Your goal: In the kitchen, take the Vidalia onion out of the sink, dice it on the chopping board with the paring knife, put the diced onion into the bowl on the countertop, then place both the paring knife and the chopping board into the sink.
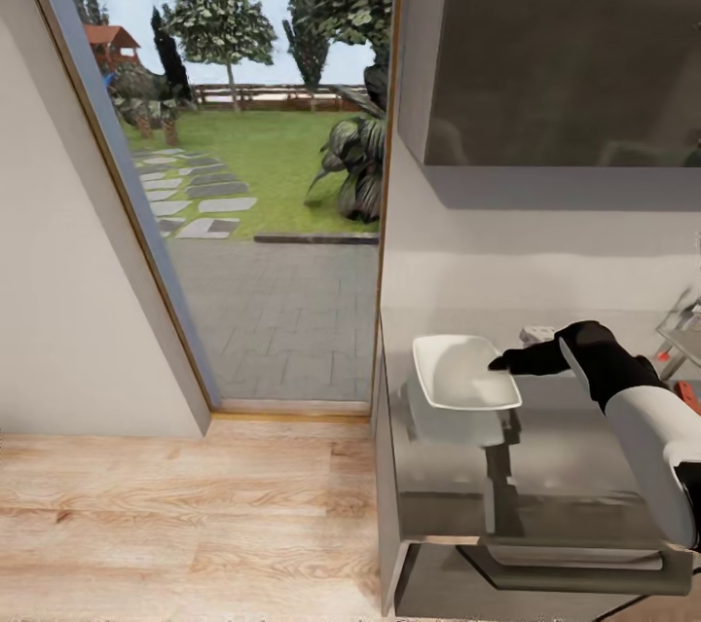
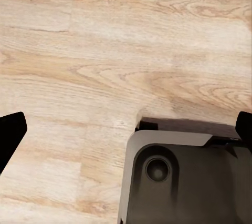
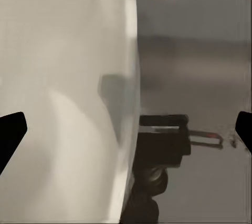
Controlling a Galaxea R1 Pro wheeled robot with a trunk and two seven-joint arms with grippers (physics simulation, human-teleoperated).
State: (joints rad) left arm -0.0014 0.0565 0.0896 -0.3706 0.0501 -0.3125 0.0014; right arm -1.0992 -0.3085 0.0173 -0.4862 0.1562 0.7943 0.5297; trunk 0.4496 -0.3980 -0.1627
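Note:
The shallow white bowl (image 1: 465, 374) sits on the glossy grey countertop (image 1: 545, 466) near its left end. From the right, my right gripper (image 1: 499, 364) reaches to the bowl's right rim. In the right wrist view this gripper (image 3: 126, 129) is open, with the bowl (image 3: 63, 103) and its rim lying between the wide-set fingertips (image 3: 10, 134). My left gripper (image 2: 126, 129) hangs open over the wooden floor, holding nothing. A steel part of the sink (image 1: 686, 335) shows at the right edge. A red-orange piece (image 1: 688, 395) beside it may be the paring knife's handle.
The countertop ends at a wall edge beside a tall glass door (image 1: 273, 213) onto a garden. A dark wall cabinet (image 1: 565, 38) hangs above the counter. A grey appliance handle (image 1: 584, 571) sits under the counter's front edge. Wooden floor (image 1: 175, 525) lies to the left.

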